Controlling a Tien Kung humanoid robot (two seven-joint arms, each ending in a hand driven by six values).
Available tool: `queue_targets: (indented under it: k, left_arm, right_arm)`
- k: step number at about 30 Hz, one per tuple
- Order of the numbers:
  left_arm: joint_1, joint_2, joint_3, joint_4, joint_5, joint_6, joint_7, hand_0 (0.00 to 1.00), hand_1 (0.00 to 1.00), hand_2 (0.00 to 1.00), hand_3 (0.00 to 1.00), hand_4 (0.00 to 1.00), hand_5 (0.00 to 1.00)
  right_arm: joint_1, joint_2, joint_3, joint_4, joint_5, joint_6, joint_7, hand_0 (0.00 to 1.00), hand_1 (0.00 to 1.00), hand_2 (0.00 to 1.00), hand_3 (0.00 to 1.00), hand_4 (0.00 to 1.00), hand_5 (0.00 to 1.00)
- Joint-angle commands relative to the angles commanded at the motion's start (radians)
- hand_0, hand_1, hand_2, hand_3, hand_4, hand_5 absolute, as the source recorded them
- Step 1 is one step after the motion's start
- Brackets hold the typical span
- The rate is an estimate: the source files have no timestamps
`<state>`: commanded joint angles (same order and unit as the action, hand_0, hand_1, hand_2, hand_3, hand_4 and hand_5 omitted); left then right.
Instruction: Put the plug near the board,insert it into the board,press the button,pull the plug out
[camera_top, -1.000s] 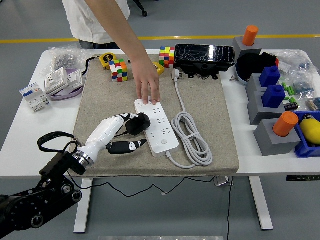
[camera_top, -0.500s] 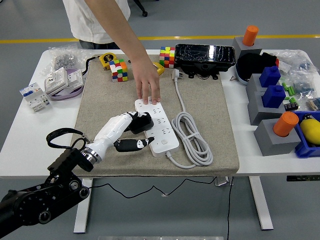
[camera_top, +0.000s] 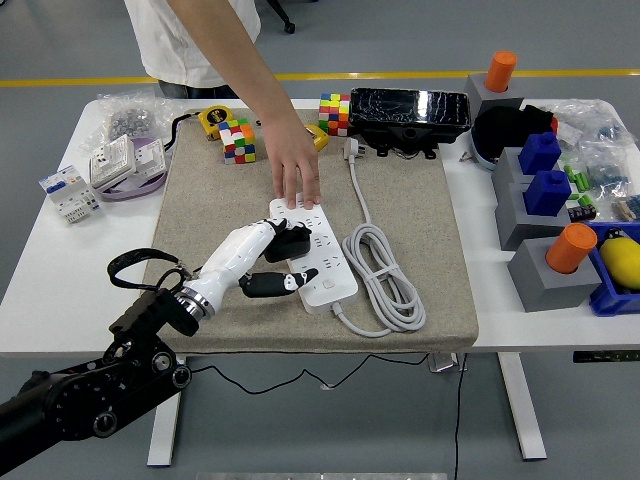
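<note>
L hand (camera_top: 262, 252) grasping black plug (camera_top: 291, 242), right over board's (camera_top: 320, 255) far sockets; board's long axis runs far-left to near-right.

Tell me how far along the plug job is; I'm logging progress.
Done: the black plug has been brought to the power strip. In hand: the left hand grips the plug over the strip's left sockets, while a person's hand presses the strip's far end down. Whether the plug is seated is unclear. Left: pressing the button near the strip's front end, then pulling the plug out.
</note>
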<state>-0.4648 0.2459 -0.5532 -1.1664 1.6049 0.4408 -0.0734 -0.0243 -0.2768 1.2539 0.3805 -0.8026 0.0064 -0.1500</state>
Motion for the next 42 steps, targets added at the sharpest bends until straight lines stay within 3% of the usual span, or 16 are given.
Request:
queue_targets:
  k: [6, 7, 12, 13, 18, 19, 24, 25, 27, 42]
  left_arm:
    - [0.009, 0.022, -0.024, -0.090, -0.032, 0.003, -0.024, 0.791, 0.799, 0.753, 0.730, 0.804, 0.420]
    - [0.010, 0.026, -0.027, -0.111, -0.042, -0.002, -0.023, 0.474, 0.695, 0.704, 0.720, 0.806, 0.417]
    - [0.022, 0.053, -0.041, -0.211, -0.059, -0.060, 0.026, 0.474, 0.695, 0.704, 0.720, 0.806, 0.417]
    - [0.026, 0.061, -0.042, -0.232, -0.052, -0.083, 0.039, 0.288, 0.382, 0.539, 0.706, 0.809, 0.399]
    - [0.033, 0.092, -0.040, -0.296, -0.006, -0.187, 0.090, 0.288, 0.382, 0.539, 0.706, 0.809, 0.399]
    - [0.032, 0.095, -0.040, -0.301, 0.008, -0.206, 0.103, 0.166, 0.143, 0.235, 0.740, 0.819, 0.322]
    - [0.020, 0.100, -0.039, -0.316, 0.088, -0.319, 0.239, 0.166, 0.143, 0.235, 0.740, 0.819, 0.322]
    - [0.019, 0.100, -0.039, -0.316, 0.090, -0.329, 0.253, 0.140, 0.102, 0.183, 0.887, 0.824, 0.328]
    - [0.012, 0.098, -0.032, -0.316, 0.091, -0.359, 0.285, 0.140, 0.102, 0.183, 0.887, 0.824, 0.328]
    - [-0.021, 0.080, 0.007, -0.271, 0.105, -0.383, 0.307, 0.113, 0.069, 0.155, 0.881, 0.815, 0.330]
  right_arm:
    - [-0.002, 0.000, 0.000, -0.002, -0.001, 0.000, 0.000, 0.576, 0.635, 0.623, 0.550, 0.889, 0.419]
    - [-0.002, 0.000, -0.001, -0.002, -0.001, 0.000, 0.000, 0.576, 0.635, 0.623, 0.550, 0.889, 0.419]
    - [0.000, -0.001, -0.002, 0.002, -0.002, 0.001, 0.000, 0.576, 0.635, 0.623, 0.550, 0.889, 0.419]
    - [0.001, -0.001, -0.002, 0.002, -0.002, 0.001, 0.000, 0.576, 0.635, 0.623, 0.550, 0.889, 0.419]
    - [0.001, -0.001, -0.003, -0.001, -0.002, 0.001, -0.001, 0.576, 0.635, 0.623, 0.550, 0.889, 0.419]
    - [0.001, -0.001, -0.003, -0.001, -0.001, 0.001, -0.001, 0.576, 0.635, 0.623, 0.550, 0.889, 0.419]
    - [0.003, -0.005, -0.008, -0.001, 0.000, 0.002, -0.001, 0.576, 0.635, 0.623, 0.550, 0.889, 0.419]
    - [0.004, -0.006, -0.008, 0.000, 0.000, 0.002, -0.001, 0.575, 0.635, 0.623, 0.550, 0.890, 0.419]
    - [0.006, -0.007, -0.011, 0.002, 0.000, 0.002, -0.001, 0.575, 0.635, 0.623, 0.550, 0.890, 0.419]
    - [0.011, -0.014, -0.023, 0.001, 0.004, 0.002, -0.001, 0.575, 0.635, 0.623, 0.550, 0.889, 0.419]
